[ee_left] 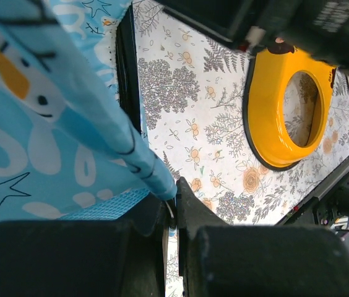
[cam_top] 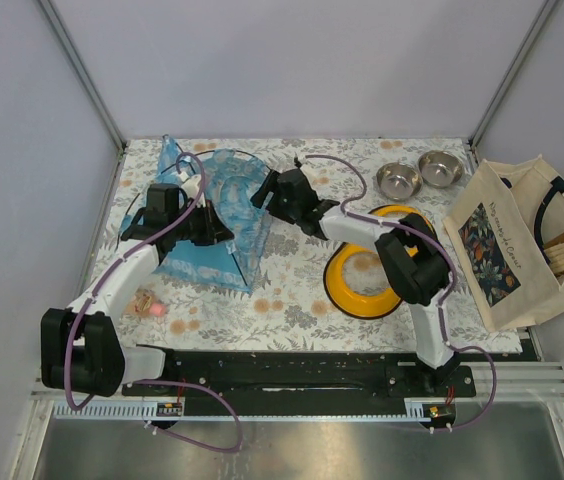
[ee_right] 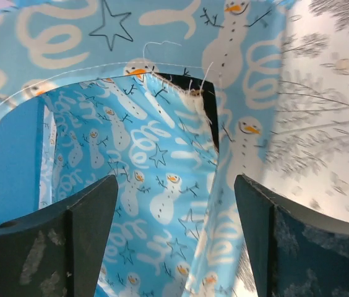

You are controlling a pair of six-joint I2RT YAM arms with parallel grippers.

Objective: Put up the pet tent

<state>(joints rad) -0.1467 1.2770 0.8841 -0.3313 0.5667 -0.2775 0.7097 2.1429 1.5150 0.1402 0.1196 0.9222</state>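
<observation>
My left gripper [ee_left: 171, 207] is all but closed. It pinches a folded edge of the tent [ee_left: 44, 117] between its fingertips, and the blue cloth runs up from the pinch in a taut ridge. My right gripper [ee_right: 174, 185] stands wide with nothing between its fingers. It is aimed at the arched doorway [ee_right: 75, 75], so I look through the gap into the snowman-printed inside. I cannot tell whether either finger brushes the cloth there.

The overhead view shows the tent at the left rear of the bench [cam_top: 292, 290], between my two wrists, sagging and lopsided rather than standing. A black strip [ee_left: 127, 74] runs along its edge near my left pinch. I take it for a pole but can't be sure.

I judge the step in hand to be pulling the shell into shape. To do it well, I would use the left pinch as a firm anchor without tugging. I would bring the right gripper over the doorway rim and close on rim and pole together, since loose cloth would only slip or bunch. Then I would draw the two apart slowly so the poles can spring, minding the frayed stitching [ee_right: 193, 86] at the top of the arch.

The yellow ring [ee_left: 280, 105] lies near on the right, apart from the tent, and my right arm passes over it.
</observation>
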